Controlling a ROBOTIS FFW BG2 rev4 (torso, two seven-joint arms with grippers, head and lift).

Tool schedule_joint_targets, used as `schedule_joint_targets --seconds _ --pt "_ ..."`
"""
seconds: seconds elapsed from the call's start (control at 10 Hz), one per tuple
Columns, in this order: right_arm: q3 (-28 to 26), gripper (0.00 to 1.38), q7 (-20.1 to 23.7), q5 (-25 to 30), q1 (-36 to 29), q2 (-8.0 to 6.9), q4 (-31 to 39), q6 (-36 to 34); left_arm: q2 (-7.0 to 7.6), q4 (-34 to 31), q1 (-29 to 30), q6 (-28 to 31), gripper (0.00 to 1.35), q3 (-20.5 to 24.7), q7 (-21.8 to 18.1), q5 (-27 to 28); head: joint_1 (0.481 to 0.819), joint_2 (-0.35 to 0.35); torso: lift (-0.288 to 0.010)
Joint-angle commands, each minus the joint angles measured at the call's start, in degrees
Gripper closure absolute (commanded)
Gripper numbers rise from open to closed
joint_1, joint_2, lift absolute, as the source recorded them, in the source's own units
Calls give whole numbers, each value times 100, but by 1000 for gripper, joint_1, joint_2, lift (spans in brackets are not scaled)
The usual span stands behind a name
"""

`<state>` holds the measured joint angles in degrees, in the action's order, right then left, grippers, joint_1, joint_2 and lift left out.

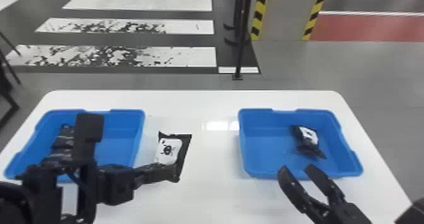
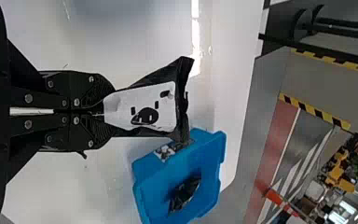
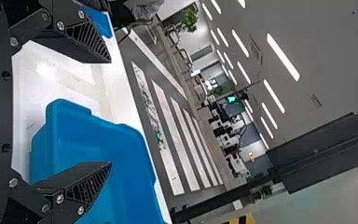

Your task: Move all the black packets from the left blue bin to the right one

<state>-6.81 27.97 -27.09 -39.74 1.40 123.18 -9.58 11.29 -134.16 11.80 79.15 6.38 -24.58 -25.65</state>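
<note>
Well, we see the held black packet above the white table, between the bins, reaching toward twelve o'clock from the left gripper, whose fingers are pinched on its near end. At nine o'clock, more black packets lie in the left blue bin; at three, the right one holds another packet. At four, we have the right gripper, fingers spread, gripping nothing, by that bin's near rim. Beyond, white floor stripes run at eleven, a yellow-and-black edged pillar at one.
</note>
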Motion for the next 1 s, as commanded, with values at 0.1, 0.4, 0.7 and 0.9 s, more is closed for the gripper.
schedule_joint_targets --seconds 0.1,0.4,0.7,0.9 --pt "144 265 244 -182 501 27 -161 -490 40 -7 -55 -111 1211 -535 -38 -257 695 -78 -138" --pt "270 265 323 -422 908 132 -372 -757 119 -7 -224 -195 1211 -1049 -64 -520 695 -125 -138" --pt "670 260 332 -753 1119 247 -386 -883 128 22 -392 -195 1211 -1346 -64 -634 695 -140 -138" --pt "830 418 358 -867 1176 282 -414 -897 128 64 -435 -195 1211 -1415 -64 -657 695 -125 -138"
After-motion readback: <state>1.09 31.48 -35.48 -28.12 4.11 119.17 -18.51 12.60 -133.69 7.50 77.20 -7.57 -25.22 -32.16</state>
